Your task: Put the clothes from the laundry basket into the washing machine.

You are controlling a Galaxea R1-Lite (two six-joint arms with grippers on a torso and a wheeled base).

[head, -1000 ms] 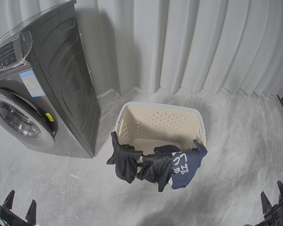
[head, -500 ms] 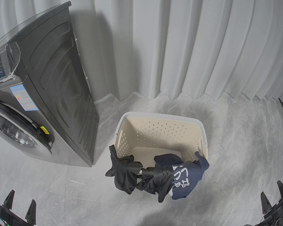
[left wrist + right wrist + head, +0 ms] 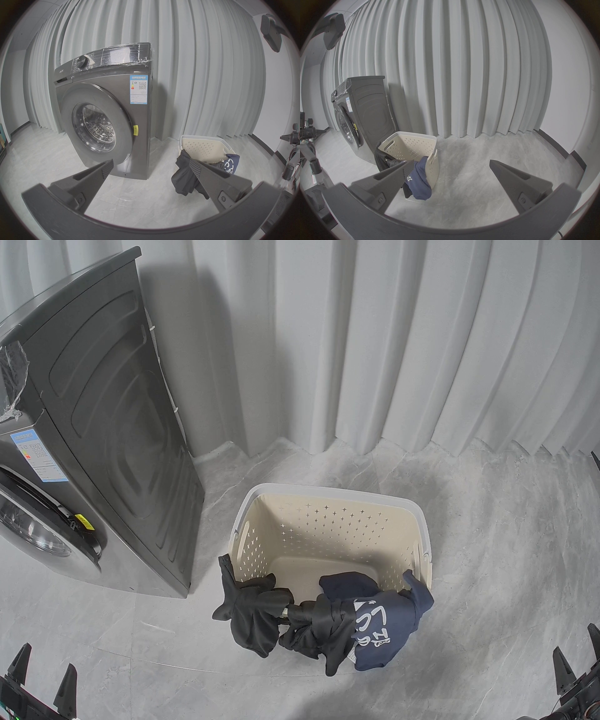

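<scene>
Head view first: what is being held by the laundry basket (image 3: 331, 491)?

— Clothes are being carried over its near rim. A black garment (image 3: 250, 615) is hanging at the corner nearer the washing machine (image 3: 106, 427), with a second black piece (image 3: 319, 630) touching it. A navy garment with white print (image 3: 384, 621) is lying partly inside and partly outside.

And the machine?

— It is being shown to the robot's left of the basket, apart from it, with its round door (image 3: 37, 530) ajar.

How are the arms being held?

— Both are being kept low and well back from the basket. The left gripper (image 3: 150, 162) is being held wide open with nothing in it, and the right gripper (image 3: 450, 162) likewise.

And the room?

— Everything is being borne by a grey marbled floor (image 3: 500, 521), with a pale pleated curtain (image 3: 375, 334) hanging behind.
</scene>
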